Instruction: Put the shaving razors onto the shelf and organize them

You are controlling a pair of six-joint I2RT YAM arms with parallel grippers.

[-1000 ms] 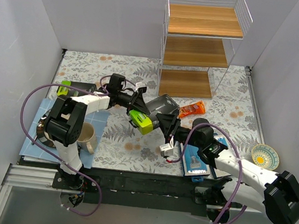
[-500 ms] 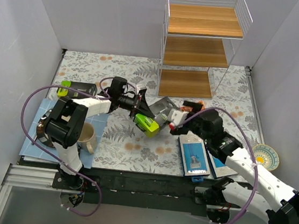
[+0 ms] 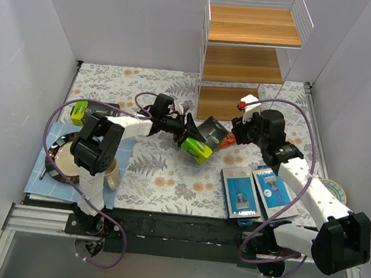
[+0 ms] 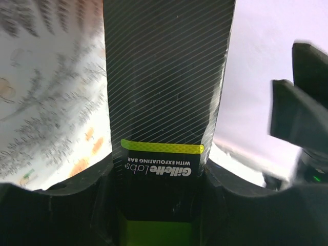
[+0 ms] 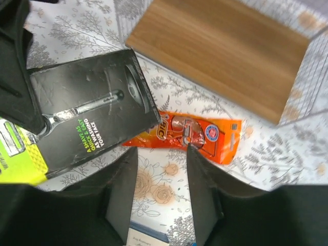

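Observation:
Two blue razor packs [image 3: 239,193] [image 3: 272,189] lie flat at the front right of the table. My left gripper [image 3: 188,131] [image 4: 159,169] is shut on a black and green Gillette razor pack [image 3: 202,139] [image 4: 166,77] [image 5: 92,115], held just above the table's middle. Over an orange BIC razor pack [image 3: 227,141] [image 5: 205,136] hangs my right gripper [image 3: 236,126] [image 5: 161,154], open, with only the floral cloth between its fingers. The black pack's corner overlaps the orange one. The white wire shelf [image 3: 252,26] [image 5: 225,46] stands at the back, its three boards bare.
A mug [image 3: 107,169] and a metal bowl [image 3: 59,155] sit on a blue mat [image 3: 37,179] at the front left. A green and black item [image 3: 81,110] lies left. A small patterned bowl [image 3: 336,190] is at the right edge. Grey walls close in both sides.
My right gripper has left the black pack, swung back and right toward the shelf, and now hangs over the orange pack. The left gripper has carried the black pack a little to the right.

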